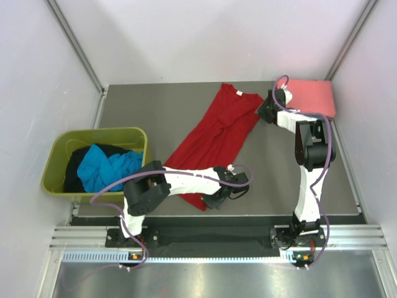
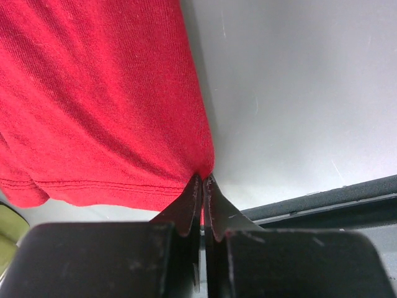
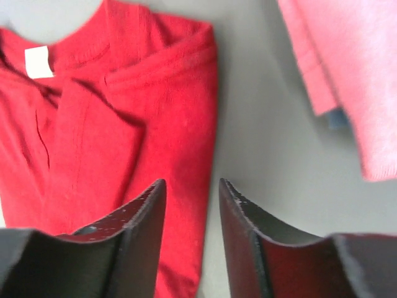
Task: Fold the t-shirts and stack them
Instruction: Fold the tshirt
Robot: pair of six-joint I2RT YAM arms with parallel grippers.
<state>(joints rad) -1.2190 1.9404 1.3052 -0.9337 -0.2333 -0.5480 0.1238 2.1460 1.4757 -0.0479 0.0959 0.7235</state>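
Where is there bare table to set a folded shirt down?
Far-left table, between tub and red shirt; near-right, between red shirt and right arm. Crowded far right: right gripper at red shirt's edge, beside salmon-pink shirt.

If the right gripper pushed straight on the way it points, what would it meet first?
Probably the red t-shirt, at its folded side edge just ahead of the open jaws, though depth is unclear.

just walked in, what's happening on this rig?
The left pincer is shut on the near hem corner of the red shirt, which lies diagonally on the table. The right pincer hangs open over its shoulder edge, beside the folded pink shirt. More shirts sit in the tub.
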